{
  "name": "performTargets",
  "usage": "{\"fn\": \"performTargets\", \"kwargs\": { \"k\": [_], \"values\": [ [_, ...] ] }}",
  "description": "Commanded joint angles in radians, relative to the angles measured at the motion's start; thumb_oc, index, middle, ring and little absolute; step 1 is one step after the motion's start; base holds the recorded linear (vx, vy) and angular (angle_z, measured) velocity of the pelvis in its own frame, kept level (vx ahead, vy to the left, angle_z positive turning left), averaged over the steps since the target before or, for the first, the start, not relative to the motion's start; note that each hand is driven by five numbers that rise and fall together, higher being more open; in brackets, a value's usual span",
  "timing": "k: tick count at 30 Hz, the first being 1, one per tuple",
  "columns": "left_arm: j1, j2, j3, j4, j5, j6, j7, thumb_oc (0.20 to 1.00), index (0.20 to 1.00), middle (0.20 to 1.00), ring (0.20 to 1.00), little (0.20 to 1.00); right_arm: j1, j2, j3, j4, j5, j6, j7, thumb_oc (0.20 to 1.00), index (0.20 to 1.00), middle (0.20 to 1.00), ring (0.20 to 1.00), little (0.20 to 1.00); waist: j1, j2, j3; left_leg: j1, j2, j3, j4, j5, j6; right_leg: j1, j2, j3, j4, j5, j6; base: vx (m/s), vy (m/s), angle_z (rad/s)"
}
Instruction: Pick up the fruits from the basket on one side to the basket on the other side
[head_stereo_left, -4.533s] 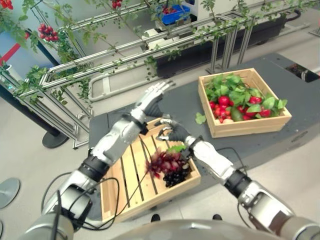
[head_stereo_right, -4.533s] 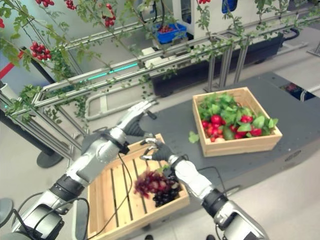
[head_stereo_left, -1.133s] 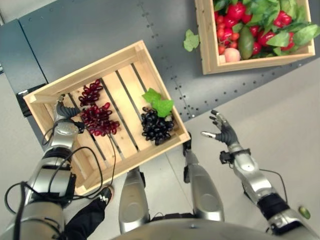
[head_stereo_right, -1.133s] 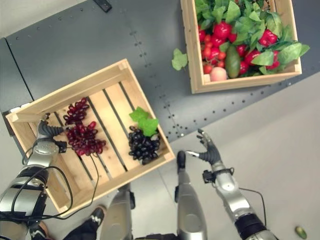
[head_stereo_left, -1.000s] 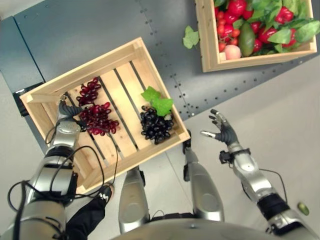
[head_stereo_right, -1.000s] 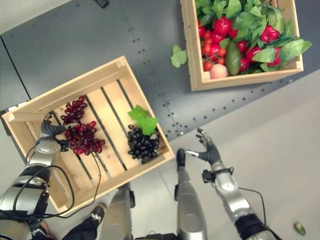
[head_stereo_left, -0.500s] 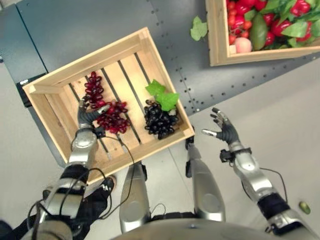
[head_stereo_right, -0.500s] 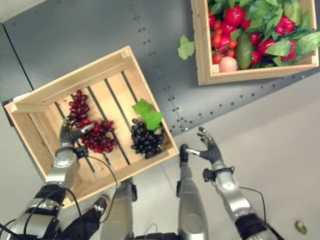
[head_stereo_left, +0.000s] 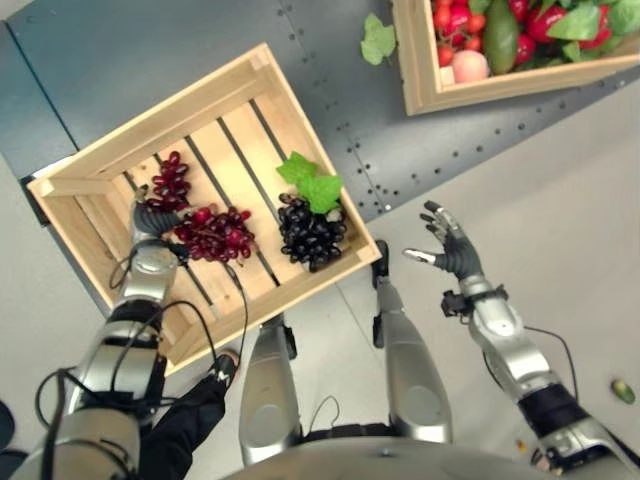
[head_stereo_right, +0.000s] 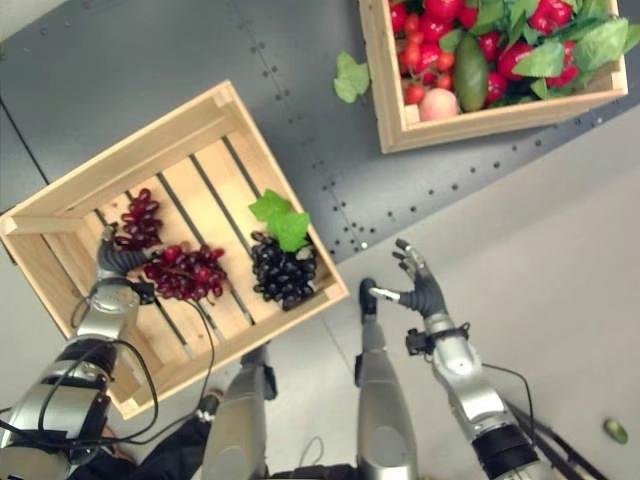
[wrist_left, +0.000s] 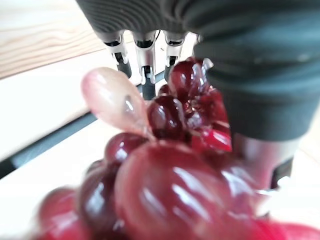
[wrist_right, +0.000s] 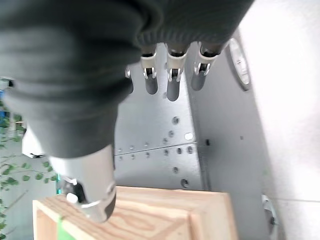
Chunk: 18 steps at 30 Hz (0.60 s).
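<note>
Two crates of pale, unfinished slatted wood, the near crate (head_stereo_left: 110, 160) at 9 o'clock and the far crate (head_stereo_left: 420, 85) at 1 o'clock, are seen on a matt dark-grey metal bench (head_stereo_left: 200, 50) studded with rivets. Glossy, smooth red grapes (head_stereo_left: 212, 232) and duller black grapes (head_stereo_left: 310, 232) are shown beside matt green leaves (head_stereo_left: 312, 182). The floor (head_stereo_left: 560, 180) is seen as smooth and pale grey.

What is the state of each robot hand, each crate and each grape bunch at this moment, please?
Left robot hand: inside the slatted crate, open beside the red grapes.
Right robot hand: open, holding nothing, over the floor.
Red grapes: lying in the slatted crate.
Black grapes: lying in the slatted crate, untouched.
Slatted crate: holds both bunches.
Far crate: full of fruit and leaves.
</note>
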Motion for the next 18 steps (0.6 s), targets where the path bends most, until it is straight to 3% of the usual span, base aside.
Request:
{"fn": "performTargets", "kwargs": {
  "k": [1, 13, 18],
  "values": [
    [-0.039, -0.076, -0.026, 0.108, -0.002, 0.024, -0.045, 1.000, 1.000, 1.000, 1.000, 1.000, 0.033, -0.016, -0.036, -0.106, 0.029, -0.050, -0.001, 1.000, 1.000, 1.000, 1.000, 1.000, -0.029, -0.053, 0.017, -0.071, -0.061, -0.022, 0.027, 0.015, 0.061, -0.049, 0.016, 0.031, 0.065, -0.077, 0.015, -0.01, 0.008, -0.06],
    [-0.094, -0.143, 0.055, 0.140, -0.229, 0.000, -0.023, 1.000, 1.000, 1.000, 1.000, 1.000, 0.064, -0.017, -0.051, -0.150, 0.043, -0.053, -0.018, 1.000, 1.000, 1.000, 1.000, 1.000, -0.050, -0.056, 0.016, -0.095, -0.064, -0.003, 0.025, 0.013, 0.066, -0.090, 0.020, 0.054, 0.064, -0.070, 0.014, -0.01, -0.002, -0.06],
    [-0.100, -0.171, 0.045, 0.136, -0.255, -0.003, -0.032, 1.000, 1.000, 1.000, 1.000, 1.000, 0.060, -0.016, -0.053, -0.154, 0.044, -0.050, -0.023, 1.000, 1.000, 1.000, 1.000, 1.000, -0.054, -0.057, 0.019, -0.097, -0.064, -0.003, 0.024, 0.013, 0.066, -0.096, 0.021, 0.057, 0.067, -0.068, 0.014, 0.00, 0.000, 0.00]
  ]
}}
